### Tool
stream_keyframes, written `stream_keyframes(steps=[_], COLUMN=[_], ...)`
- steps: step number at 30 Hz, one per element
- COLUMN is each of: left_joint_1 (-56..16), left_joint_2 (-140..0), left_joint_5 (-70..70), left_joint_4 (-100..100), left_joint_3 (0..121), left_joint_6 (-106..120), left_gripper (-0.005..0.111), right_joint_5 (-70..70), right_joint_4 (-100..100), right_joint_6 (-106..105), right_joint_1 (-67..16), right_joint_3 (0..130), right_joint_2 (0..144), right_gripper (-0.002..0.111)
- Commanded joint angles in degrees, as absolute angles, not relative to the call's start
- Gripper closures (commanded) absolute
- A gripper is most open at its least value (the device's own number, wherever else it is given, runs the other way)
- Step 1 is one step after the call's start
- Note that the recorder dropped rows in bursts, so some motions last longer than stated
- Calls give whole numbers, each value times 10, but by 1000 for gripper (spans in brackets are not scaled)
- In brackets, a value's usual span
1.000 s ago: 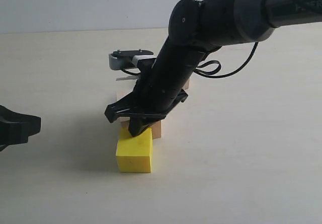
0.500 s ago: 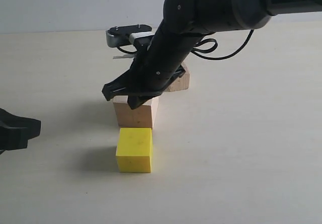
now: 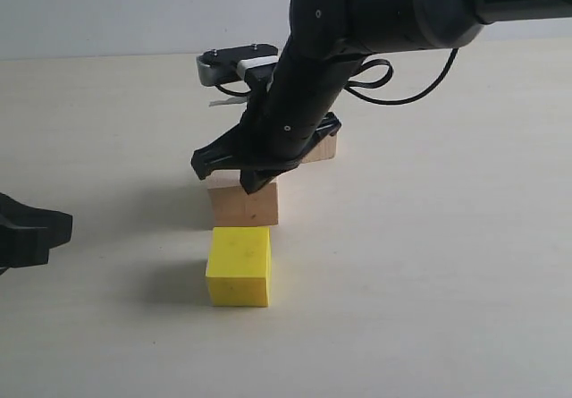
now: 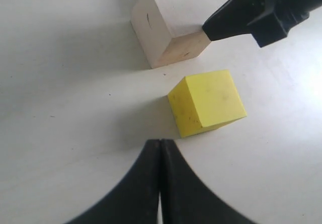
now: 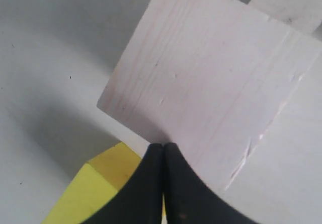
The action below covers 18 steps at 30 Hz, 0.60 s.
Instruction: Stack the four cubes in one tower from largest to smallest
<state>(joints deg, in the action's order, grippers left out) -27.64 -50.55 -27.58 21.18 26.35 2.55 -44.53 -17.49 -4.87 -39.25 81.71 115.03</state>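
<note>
Surface: pale beige tabletop (image 3: pixel 429 309), matte, with soft shadows beside the cubes.
Yellow cube: the yellow cube (image 3: pixel 239 266) sits flat on the tabletop, nearest the exterior camera, with nothing on top of it and no gripper touching it.
Left gripper: the left gripper (image 3: pixel 31 234) sits low at the left edge of the exterior view, well apart from the cubes. Its wrist view shows the two fingers pressed together with nothing between them, pointing toward the yellow cube (image 4: pixel 207 102).
Large cube: the large pale wood cube (image 3: pixel 243 203) stands on the tabletop just behind the yellow cube, with a narrow gap between them.
Right gripper: the right gripper (image 3: pixel 250 180) reaches down from the upper right, its fingers closed on each other and holding nothing. Its tip is over the near edge of the large pale wood cube (image 5: pixel 201 83), with the yellow cube (image 5: pixel 95 189) just beyond that edge. I cannot tell whether the tip touches the wood.
Small cube: a small wood cube (image 3: pixel 320 150) lies farther back, to the right of the large one and partly hidden by the right arm.
Background: a plain pale wall (image 3: pixel 107 13) runs behind the tabletop.
</note>
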Motion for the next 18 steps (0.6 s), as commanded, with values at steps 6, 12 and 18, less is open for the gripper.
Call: stream_keyframes(steps=[6, 12, 18], left_joint_1=[-281, -281, -280], left_joint_2=[-506, -507, -507], left_joint_5=[-277, -282, -282], left_joint_4=[215, 214, 212], left_joint_3=[266, 266, 266], left_joint_6=[31, 31, 41], left_gripper=[107, 107, 107], right_joint_5=[-427, -438, -533], right_joint_4=[-194, -194, -194], right_joint_6=[-77, -66, -58], right_joint_1=[-387, -331, -274], right_joint_3=[834, 930, 1046], right_joint_2=[1102, 1118, 1190], right_gripper=[108, 108, 108])
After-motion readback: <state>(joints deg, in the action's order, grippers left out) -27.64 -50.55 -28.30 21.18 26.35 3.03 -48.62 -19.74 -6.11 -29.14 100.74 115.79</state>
